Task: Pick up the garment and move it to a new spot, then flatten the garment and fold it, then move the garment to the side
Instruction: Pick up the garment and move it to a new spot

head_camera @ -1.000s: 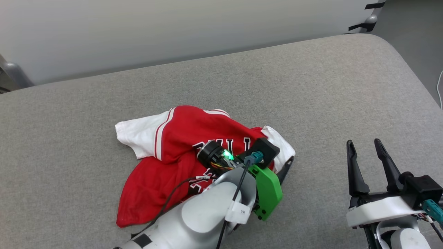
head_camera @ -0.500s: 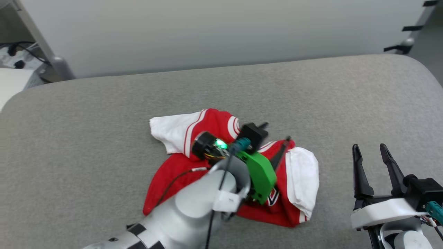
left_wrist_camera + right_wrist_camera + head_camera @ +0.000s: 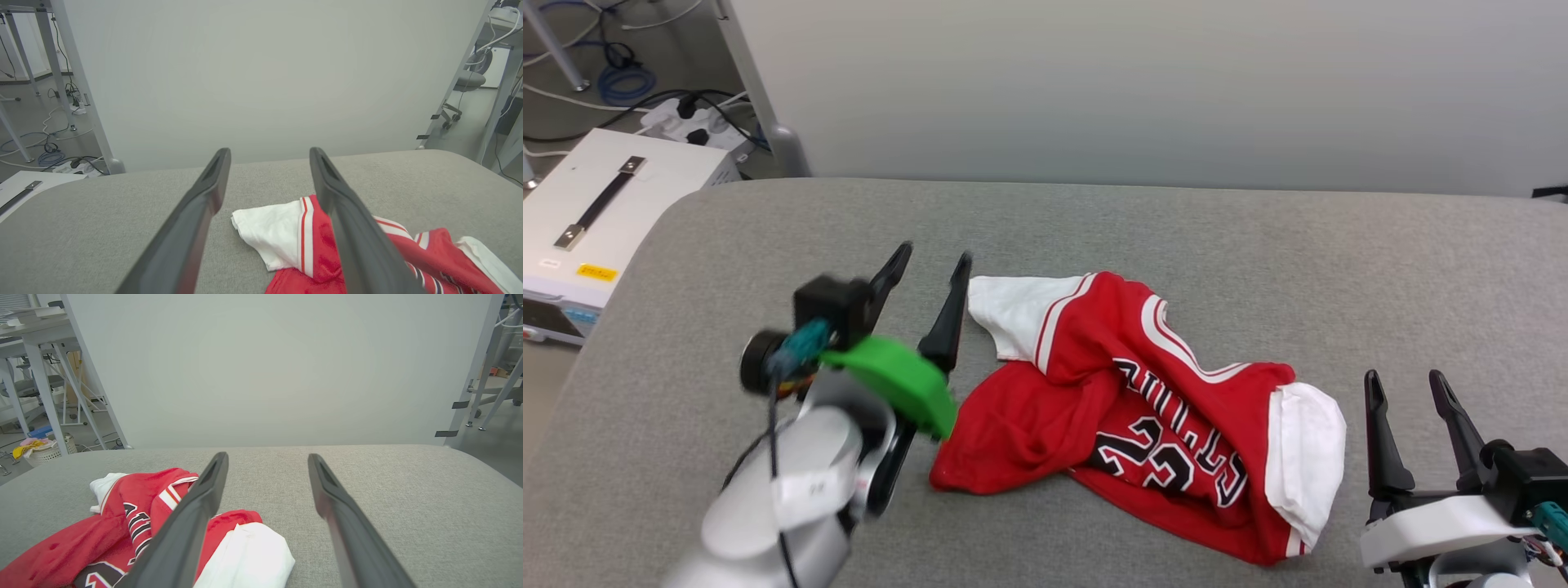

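The garment (image 3: pixel 1143 408), a red jersey with white sleeves and black lettering, lies crumpled on the grey cushioned surface (image 3: pixel 1094 220). It also shows at the lower right in the left wrist view (image 3: pixel 327 245) and at the lower left in the right wrist view (image 3: pixel 122 522). My left gripper (image 3: pixel 931 255) is open with nothing in it, just left of the garment's white sleeve (image 3: pixel 1009 314). My right gripper (image 3: pixel 1406 377) is open and holds nothing, to the right of the other white sleeve (image 3: pixel 1303 445).
A white case with a handle (image 3: pixel 605 204) stands left of the cushion. Cables (image 3: pixel 621 73) and a metal leg (image 3: pixel 760 90) are behind it. A pale wall (image 3: pixel 1143 82) runs along the back. Desk frames and a basket (image 3: pixel 45 451) stand far left in the right wrist view.
My left gripper rose from over the garment and drew back to the left, still open. The garment lies about as wide as before with its lettering showing. The head camera turned left.
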Robot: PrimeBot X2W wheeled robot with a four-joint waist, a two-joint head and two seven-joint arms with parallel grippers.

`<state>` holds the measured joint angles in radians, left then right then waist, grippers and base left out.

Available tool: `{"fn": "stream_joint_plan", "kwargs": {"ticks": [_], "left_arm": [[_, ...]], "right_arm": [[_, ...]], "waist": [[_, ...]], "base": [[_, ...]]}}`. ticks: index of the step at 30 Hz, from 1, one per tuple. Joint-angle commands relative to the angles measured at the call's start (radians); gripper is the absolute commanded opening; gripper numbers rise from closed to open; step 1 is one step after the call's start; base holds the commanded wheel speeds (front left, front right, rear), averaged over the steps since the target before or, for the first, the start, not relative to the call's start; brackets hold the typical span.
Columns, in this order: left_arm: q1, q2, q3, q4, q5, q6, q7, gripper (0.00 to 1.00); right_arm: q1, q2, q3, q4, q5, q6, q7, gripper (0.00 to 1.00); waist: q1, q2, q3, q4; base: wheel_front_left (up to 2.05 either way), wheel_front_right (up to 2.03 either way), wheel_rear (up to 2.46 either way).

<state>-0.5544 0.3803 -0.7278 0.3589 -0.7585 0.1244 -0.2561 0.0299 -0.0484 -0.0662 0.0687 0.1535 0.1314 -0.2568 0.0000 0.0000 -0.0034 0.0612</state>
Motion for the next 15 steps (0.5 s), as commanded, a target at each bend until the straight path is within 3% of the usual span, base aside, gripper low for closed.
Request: {"fn": "stream_joint_plan", "kwargs": {"ticks": [1, 5, 15], "left_arm": [[0.077, 0.013, 0.037, -0.047, 0.025, 0.002, -0.005, 1.00], [0.226, 0.016, 0.124, -0.160, 0.072, 0.002, -0.005, 1.00], [0.407, -0.070, 0.253, -0.237, 0.178, -0.028, -0.006, 1.00]], "right_arm": [[0.017, -0.002, 0.000, -0.001, -0.005, -0.001, -0.005, 1.00], [0.029, -0.002, -0.002, -0.001, -0.003, -0.001, -0.005, 1.00], [0.036, -0.002, 0.008, 0.012, -0.008, -0.001, -0.005, 1.00]], "waist": [[0.0000, 0.0000, -0.010, 0.018], [0.0000, 0.0000, -0.012, 0.027], [0.0000, 0.0000, -0.007, 0.024]], "base": [[0.00, 0.00, 0.00], [0.00, 0.00, 0.00], [0.00, 0.00, 0.00]]}}
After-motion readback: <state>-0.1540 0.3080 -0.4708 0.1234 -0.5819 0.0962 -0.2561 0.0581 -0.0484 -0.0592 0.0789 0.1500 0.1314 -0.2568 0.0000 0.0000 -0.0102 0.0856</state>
